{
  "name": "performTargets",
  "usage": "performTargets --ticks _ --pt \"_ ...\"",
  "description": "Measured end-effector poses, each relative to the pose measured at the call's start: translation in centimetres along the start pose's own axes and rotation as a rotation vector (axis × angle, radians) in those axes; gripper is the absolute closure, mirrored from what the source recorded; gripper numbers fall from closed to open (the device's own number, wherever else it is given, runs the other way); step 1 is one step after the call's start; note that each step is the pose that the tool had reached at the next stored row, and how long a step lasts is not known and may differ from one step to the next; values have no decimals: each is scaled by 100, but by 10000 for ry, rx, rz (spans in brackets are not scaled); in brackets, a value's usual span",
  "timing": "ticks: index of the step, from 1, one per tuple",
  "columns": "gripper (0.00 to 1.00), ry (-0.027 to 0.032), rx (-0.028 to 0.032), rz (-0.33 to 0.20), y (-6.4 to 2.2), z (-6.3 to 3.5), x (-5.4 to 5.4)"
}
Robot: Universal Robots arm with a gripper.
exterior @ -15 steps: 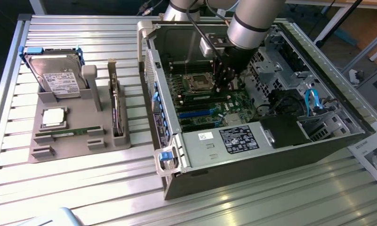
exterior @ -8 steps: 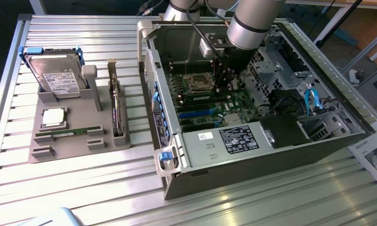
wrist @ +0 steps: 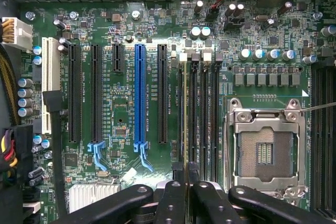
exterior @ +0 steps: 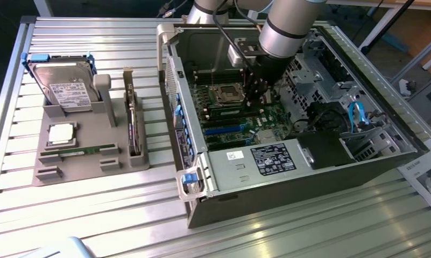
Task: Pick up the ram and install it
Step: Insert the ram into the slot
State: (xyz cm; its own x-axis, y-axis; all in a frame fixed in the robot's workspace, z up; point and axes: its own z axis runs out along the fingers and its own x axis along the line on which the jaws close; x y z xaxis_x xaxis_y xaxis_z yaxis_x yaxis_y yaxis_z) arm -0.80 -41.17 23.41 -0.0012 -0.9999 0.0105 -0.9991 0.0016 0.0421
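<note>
I've got the pincer [wrist: 186, 184] down inside the open computer case [exterior: 200, 183], over the motherboard. Its two fingers are drawn nearly together, with only a thin gap between them. In that gap sits a narrow green-gold edge running along the memory slot nearest the blue expansion slot [wrist: 139, 93]. I take that to be the ram [wrist: 184, 114], seen edge-on and pinched between the fingers. I can't tell whether it is riding above the slot or already seated.

The job here is squareness. I want the stick parallel to the black memory slots [wrist: 202, 114], centred over the one channel and not leaning toward its neighbour. Pressure should go straight down and evenly along its length, since a tilt could jam one end. The open processor socket [wrist: 264, 153] is just beside the slots, so no sideways drift.
</note>
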Motion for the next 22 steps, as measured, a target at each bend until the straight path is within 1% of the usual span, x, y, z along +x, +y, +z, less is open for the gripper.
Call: performTargets --ticks 8,9,10,22 --pt "88 -1 0 1 0 1 0" --pt "87 -3 1 0 0 1 0" --pt "81 -3 1 0 0 1 0" --pt "81 -2 1 0 0 1 0"
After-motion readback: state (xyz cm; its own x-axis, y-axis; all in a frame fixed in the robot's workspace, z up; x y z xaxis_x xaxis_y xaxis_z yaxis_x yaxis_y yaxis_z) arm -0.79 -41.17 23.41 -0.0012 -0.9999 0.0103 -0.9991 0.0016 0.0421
